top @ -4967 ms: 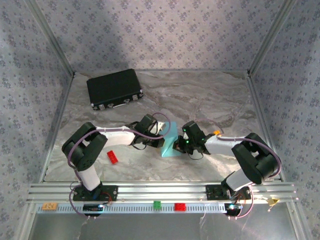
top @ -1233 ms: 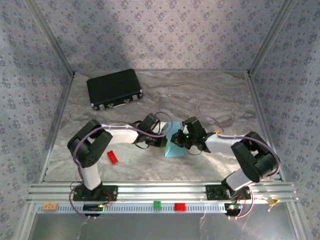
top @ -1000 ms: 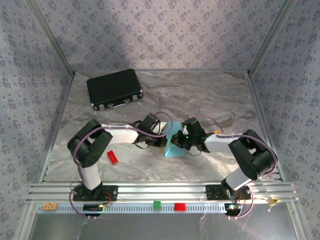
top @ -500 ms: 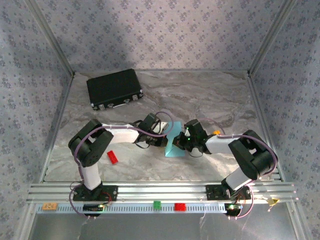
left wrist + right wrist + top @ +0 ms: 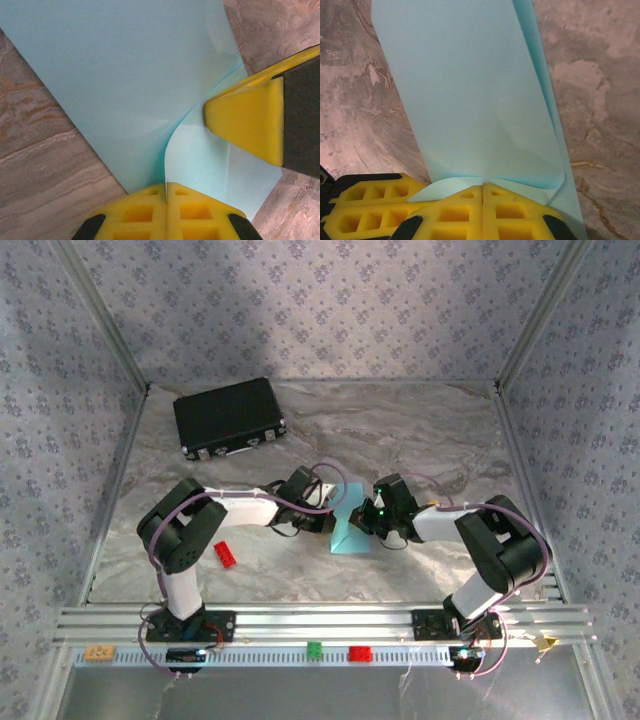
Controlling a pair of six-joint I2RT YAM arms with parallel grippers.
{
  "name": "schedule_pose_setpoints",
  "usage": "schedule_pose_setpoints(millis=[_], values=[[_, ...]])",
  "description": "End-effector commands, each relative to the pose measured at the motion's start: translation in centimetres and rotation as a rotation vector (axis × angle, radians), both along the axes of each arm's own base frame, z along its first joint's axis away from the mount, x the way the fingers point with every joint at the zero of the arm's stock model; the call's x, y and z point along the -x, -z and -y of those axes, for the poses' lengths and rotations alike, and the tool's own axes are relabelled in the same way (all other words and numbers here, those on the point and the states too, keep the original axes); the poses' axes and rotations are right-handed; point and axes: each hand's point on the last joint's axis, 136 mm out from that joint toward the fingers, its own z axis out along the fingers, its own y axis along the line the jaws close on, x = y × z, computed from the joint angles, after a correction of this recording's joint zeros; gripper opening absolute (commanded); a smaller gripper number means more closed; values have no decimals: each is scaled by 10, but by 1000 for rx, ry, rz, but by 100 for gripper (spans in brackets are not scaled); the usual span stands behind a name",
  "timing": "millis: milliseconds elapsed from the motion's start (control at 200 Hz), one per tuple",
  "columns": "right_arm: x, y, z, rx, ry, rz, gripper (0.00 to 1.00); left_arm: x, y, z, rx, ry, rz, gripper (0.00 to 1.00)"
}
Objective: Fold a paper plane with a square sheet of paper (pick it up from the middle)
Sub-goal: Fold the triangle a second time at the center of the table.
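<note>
A: Paper colour?
B: Sheet of paper (image 5: 348, 527) is light cyan, plain, no print. Table (image 5: 420, 430) is grey-beige with marble veining.
A: Grippers?
B: Left gripper (image 5: 165, 190) has yellow fingers with grid cut-outs and black backing. Right gripper (image 5: 483, 187), same yellow. Left arm (image 5: 238, 505) and right arm (image 5: 442, 526) are white and black.
A: Rest?
B: Case (image 5: 229, 417) at 10 o'clock, black, silver latches. Brick (image 5: 225, 554) at 8 o'clock, red. Front rail (image 5: 250, 625) silver; at 6 o'clock on it a green brick (image 5: 314, 649) and a second red brick (image 5: 359, 653), and a tan block (image 5: 98, 651) at 7 o'clock. Walls (image 5: 320, 300) pale grey-lilac, small repeating floral motif.
</note>
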Motion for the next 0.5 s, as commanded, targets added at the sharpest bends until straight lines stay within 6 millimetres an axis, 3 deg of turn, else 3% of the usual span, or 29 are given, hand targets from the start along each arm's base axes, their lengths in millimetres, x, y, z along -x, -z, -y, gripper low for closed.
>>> schedule_pose_setpoints(millis=[0, 115, 245, 365, 495], values=[[9, 15, 7, 22, 17, -57, 4, 11, 23, -14, -92, 13, -42, 0], [-2, -12, -1, -22, -6, 7, 4, 11, 23, -15, -96, 12, -38, 0], [-14, -24, 3, -43, 5, 38, 5, 11, 23, -15, -97, 13, -38, 0], [-16, -14, 8, -36, 15, 17, 5, 11, 23, -15, -97, 13, -38, 0], [-7, 11, 20, -3, 44, -45, 4, 11, 23, -15, -98, 14, -38, 0]])
